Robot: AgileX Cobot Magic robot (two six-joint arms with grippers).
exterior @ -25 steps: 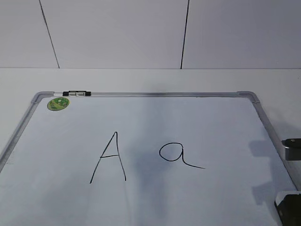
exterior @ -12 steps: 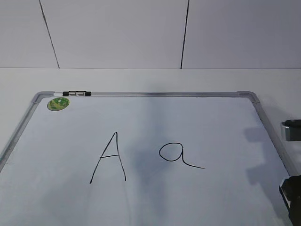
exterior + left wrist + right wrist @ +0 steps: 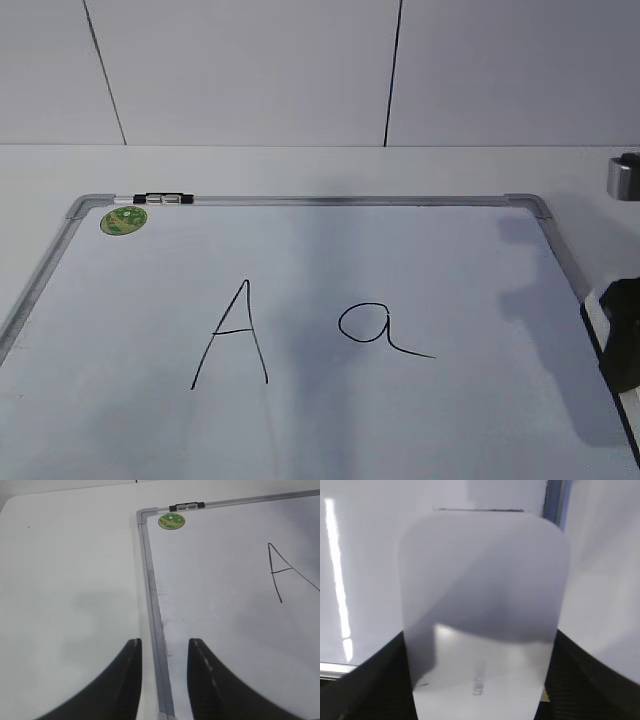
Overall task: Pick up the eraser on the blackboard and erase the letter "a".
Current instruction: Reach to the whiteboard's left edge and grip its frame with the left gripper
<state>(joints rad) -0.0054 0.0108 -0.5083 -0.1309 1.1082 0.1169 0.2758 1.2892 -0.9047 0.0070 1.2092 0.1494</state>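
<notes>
The eraser point(image 3: 480, 620), a white rounded block with faint grey lettering, fills the right wrist view. My right gripper point(image 3: 477, 647) is shut on its sides. In the exterior view the eraser's black underside point(image 3: 622, 335) shows at the right edge, above the whiteboard's right frame. The whiteboard point(image 3: 330, 200) lies flat. The letter "a" point(image 3: 372, 326) is written at its middle, well left of the eraser. My left gripper point(image 3: 164, 645) is open and empty, with its jaws on either side of the board's left frame point(image 3: 150, 580). It is out of the exterior view.
A capital "A" point(image 3: 232, 335) is drawn left of the "a". A green sticker point(image 3: 124, 220) and a small black-and-white marker point(image 3: 162, 198) sit at the board's far left corner. A grey part of the right arm point(image 3: 625, 176) shows at the right edge.
My right gripper has risen along the right edge with the eraser in it. Its shadow on the board has moved up. The letters are unchanged.
</notes>
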